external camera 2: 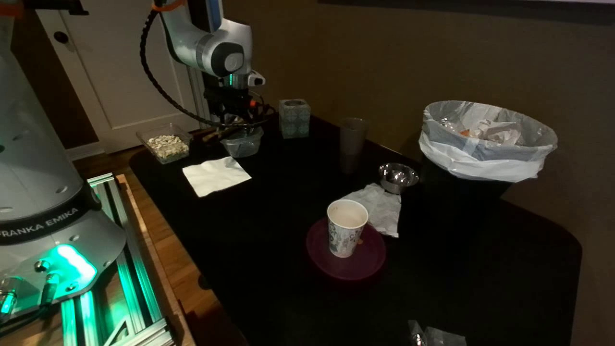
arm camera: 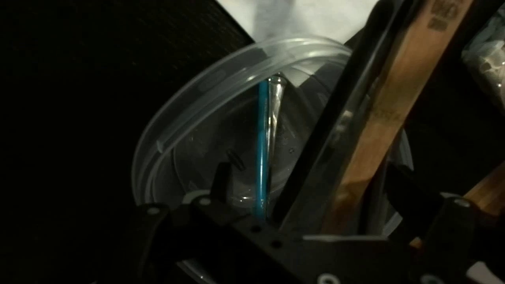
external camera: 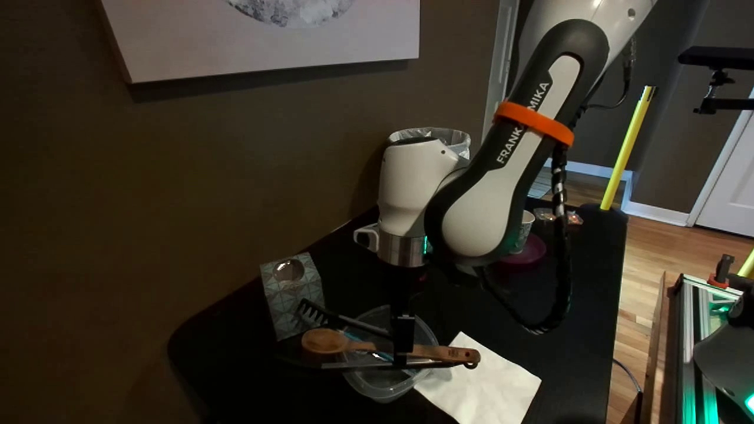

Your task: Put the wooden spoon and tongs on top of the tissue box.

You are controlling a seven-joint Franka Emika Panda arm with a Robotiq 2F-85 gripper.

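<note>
The wooden spoon (external camera: 445, 353) lies across the clear container (external camera: 383, 383), its head pointing toward the tissue box (external camera: 291, 282). The dark tongs (external camera: 353, 323) lie alongside it, with a slotted end close to the box; a dark arm also shows below the spoon. The tissue box also shows in an exterior view (external camera 2: 294, 120). My gripper (external camera: 403, 353) is low over the container. In the wrist view the fingers (arm camera: 311, 183) stand wide apart, with the spoon handle (arm camera: 382, 122) and tongs (arm camera: 335, 102) passing between them. The palm hides their far ends.
A teal stick (arm camera: 261, 146) and a metal utensil are in the container. A white napkin (external camera 2: 216, 175) and a box of nuts (external camera 2: 168, 146) are nearby. A dark tumbler (external camera 2: 353, 144), metal bowl (external camera 2: 398, 177), paper cup (external camera 2: 347, 226) on a plate and a bin (external camera 2: 485, 163) stand farther along.
</note>
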